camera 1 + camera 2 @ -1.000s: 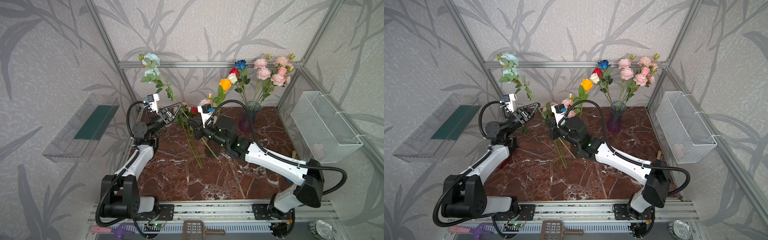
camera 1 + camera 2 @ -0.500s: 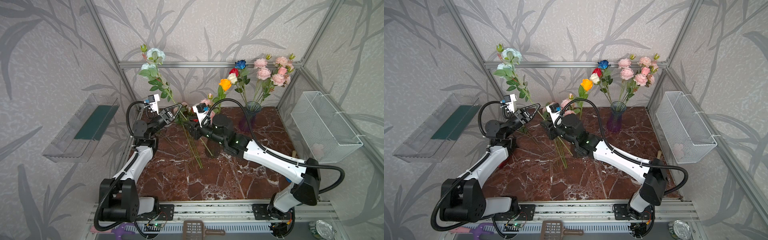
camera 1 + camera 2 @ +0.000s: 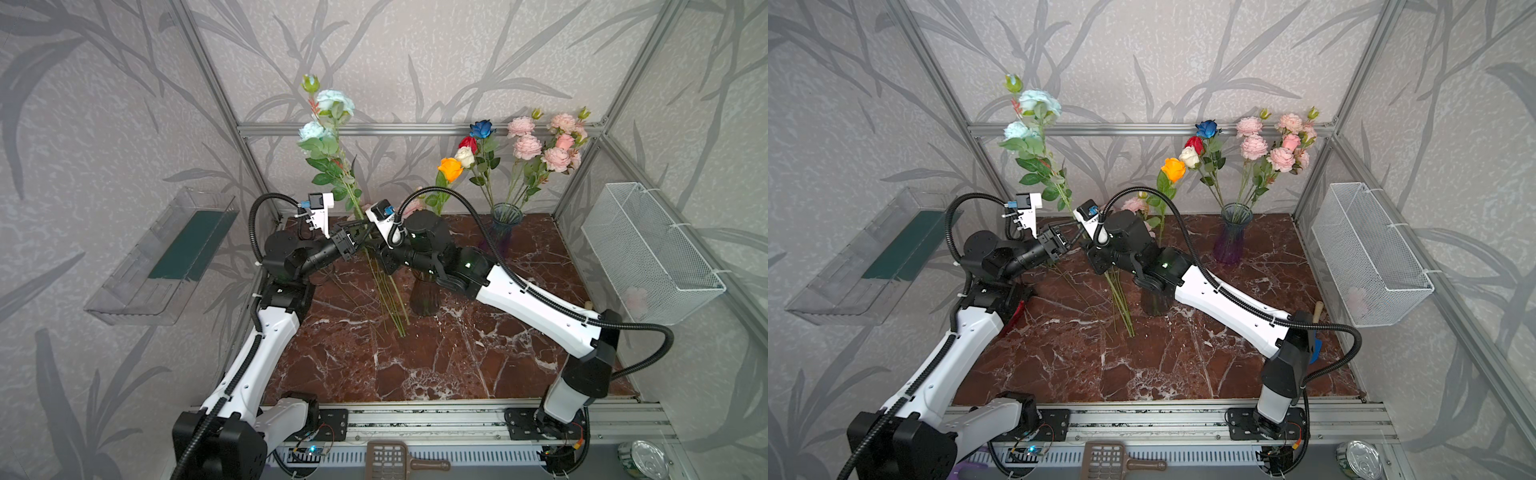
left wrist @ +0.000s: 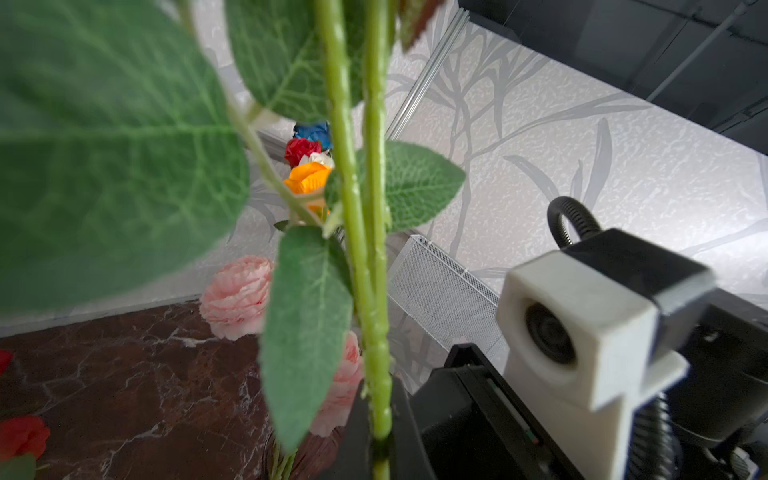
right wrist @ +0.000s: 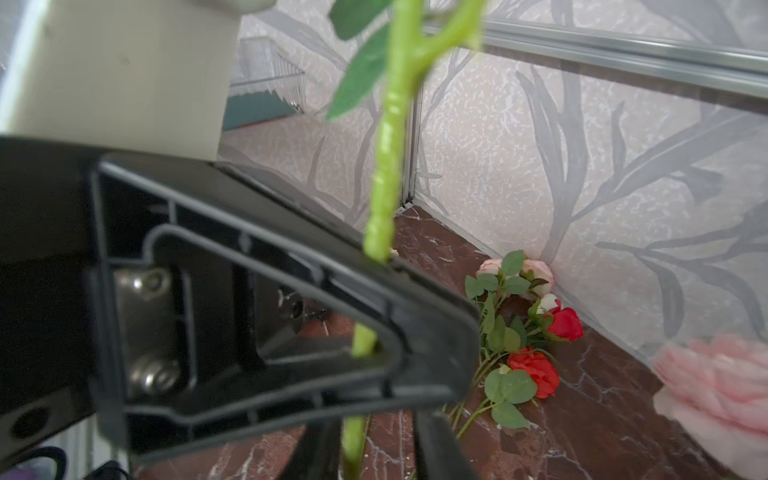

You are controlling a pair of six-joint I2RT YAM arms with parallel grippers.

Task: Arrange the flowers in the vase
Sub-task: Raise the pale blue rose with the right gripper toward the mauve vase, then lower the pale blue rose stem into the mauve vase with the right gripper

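**Both arms** are reaching in from the near rail and meeting over the far left-centre of the marble table (image 3: 415, 365).

- **Grippers.** The left gripper (image 3: 360, 232) is clamping tight on the pale blue flower stem (image 3: 347, 183) and holding it upright. The right gripper (image 5: 374, 451) is sitting just beside it. Its jaws are standing slightly apart, and the same stem is passing between them against one finger.
- **Held flower.** The stem is carrying two pale blue blooms and one green bud.
- **Vases.** Two are standing on the table.
  - A violet glass vase (image 3: 505, 226) at the far right is holding a cluster of pink blooms (image 3: 555, 158) and three roses (image 3: 481, 129): one dark blue, one red and one white.
  - A dark vase (image 3: 424, 295) at the centre is partly hidden under the right arm.
- **Orange rose.** One orange rose (image 3: 450, 169) is rising behind the right arm. Its foot is hidden.
- **Loose flowers.** These are lying in the far left corner, two red blooms (image 5: 534, 372) among them. Bare stems (image 3: 388, 299) are trailing nearward under the grippers.
- **Walls.** A wire basket (image 3: 648, 257) is hanging on the right wall and a clear tray (image 3: 166, 257) on the left.
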